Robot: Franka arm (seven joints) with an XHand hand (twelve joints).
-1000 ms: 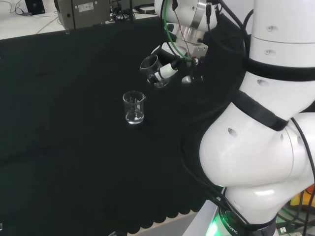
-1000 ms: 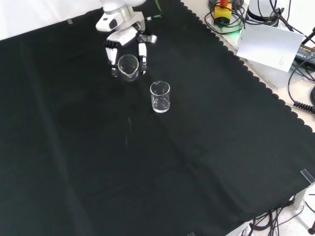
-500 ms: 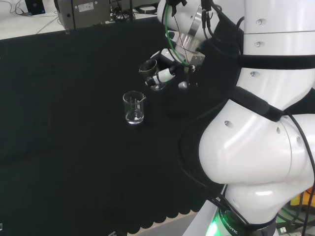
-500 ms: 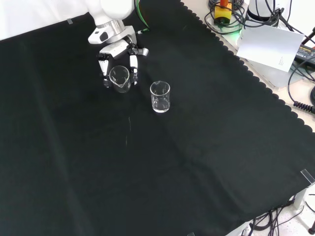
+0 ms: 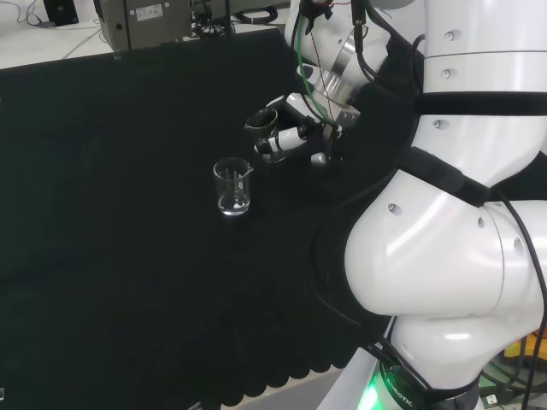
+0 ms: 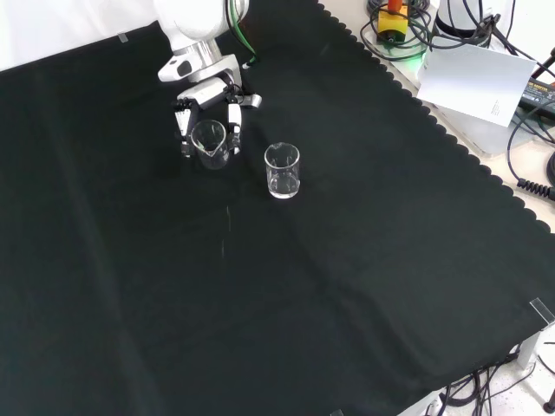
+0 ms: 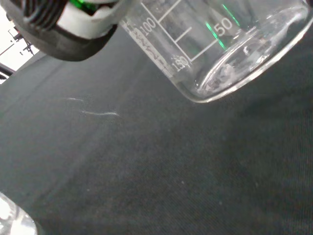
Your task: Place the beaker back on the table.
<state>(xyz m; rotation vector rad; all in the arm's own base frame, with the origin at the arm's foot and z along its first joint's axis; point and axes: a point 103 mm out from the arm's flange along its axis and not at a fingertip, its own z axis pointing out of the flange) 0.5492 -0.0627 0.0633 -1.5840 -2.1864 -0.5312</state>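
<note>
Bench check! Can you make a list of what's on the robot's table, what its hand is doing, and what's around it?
Surface: black cloth with a scalloped edge, a few pale streaks.
Job's things: clear beaker in the hand; in the wrist view its base hangs above the cloth, not yet down.
Clutter: a second clear beaker stands upright beside it, apart from it.
Hand: hand with fingers curled round the held beaker.
Cables: green and black cables run along the arm; more black cables beyond the cloth's edge.
Surroundings: white sheet off the cloth; grey box behind the bench in the head view.
</note>
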